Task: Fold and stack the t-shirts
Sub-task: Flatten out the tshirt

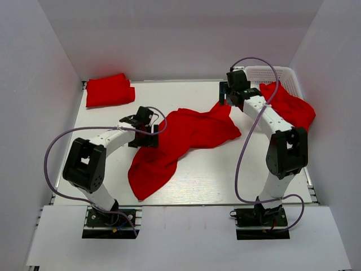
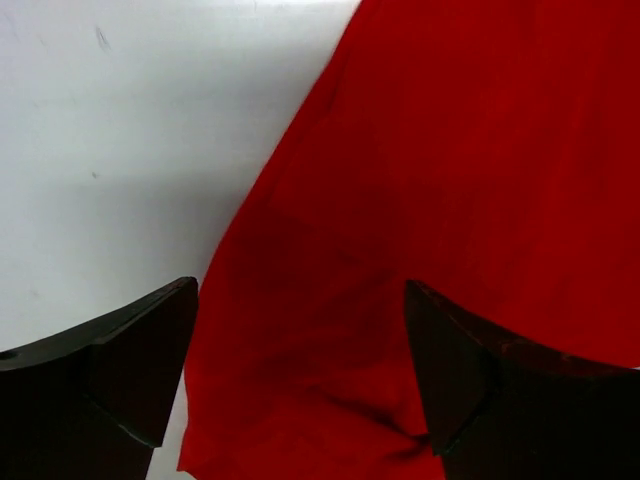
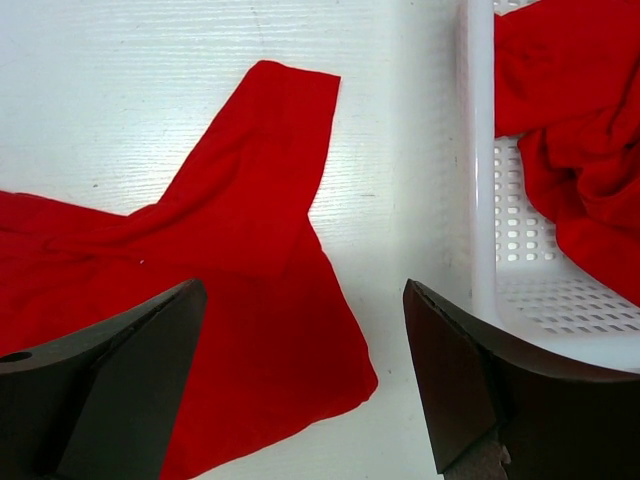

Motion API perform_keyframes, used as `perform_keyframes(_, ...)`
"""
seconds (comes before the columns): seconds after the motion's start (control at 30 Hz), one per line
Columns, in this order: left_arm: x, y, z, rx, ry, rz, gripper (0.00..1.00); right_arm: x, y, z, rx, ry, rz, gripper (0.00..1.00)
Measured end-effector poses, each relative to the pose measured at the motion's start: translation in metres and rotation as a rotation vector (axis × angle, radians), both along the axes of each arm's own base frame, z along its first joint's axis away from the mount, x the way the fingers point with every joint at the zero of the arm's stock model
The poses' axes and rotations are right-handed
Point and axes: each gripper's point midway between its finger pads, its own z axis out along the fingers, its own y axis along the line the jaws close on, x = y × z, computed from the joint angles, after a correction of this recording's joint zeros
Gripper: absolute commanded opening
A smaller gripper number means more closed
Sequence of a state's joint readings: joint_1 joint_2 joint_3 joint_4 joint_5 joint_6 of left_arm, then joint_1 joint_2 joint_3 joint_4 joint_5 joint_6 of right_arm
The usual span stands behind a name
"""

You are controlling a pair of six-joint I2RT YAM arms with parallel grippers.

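White table, two red t-shirts, one filled basket, left pincer apart, right pincer apart

Red cloth t-shirts, three lots counted:
- One folded red t-shirt, well beyond the left pincer.
- One loose red t-shirt, spread between the two pincers and lying under the left one.
- One crumpled red bundle, just to the right of the right pincer. Cannot tell whether it is one garment or several.

White perforated plastic basket: one.
Pincers: two.
White worktop: one.
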State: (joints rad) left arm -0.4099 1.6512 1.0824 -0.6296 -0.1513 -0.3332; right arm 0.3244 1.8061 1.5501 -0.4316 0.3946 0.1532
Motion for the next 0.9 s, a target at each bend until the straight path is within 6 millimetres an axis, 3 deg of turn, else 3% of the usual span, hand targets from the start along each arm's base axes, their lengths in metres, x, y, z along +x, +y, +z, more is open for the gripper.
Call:
perform_keyframes(0.1, -0.009, 0.000, -0.012, -0.016, 0.022, 0.010, 0.85, -0.001, -0.001, -0.004, 0.000, 0.012, 0.000, 0.86)
perform_keyframes(0.23, 0.001, -0.011, -0.008, -0.082, -0.024, 0.000, 0.80, -0.004, -0.004, -0.009, -0.005, 0.030, -0.004, 0.86)
perform_keyframes(0.5, 0.013, -0.023, -0.009, -0.133, -0.058, -0.009, 0.60, -0.011, -0.010, -0.024, -0.021, 0.073, -0.012, 0.86)
perform_keyframes(0.9, 0.014, -0.020, -0.016, -0.120, -0.047, 0.014, 0.60, -0.015, -0.015, -0.028, -0.034, 0.089, -0.023, 0.86)
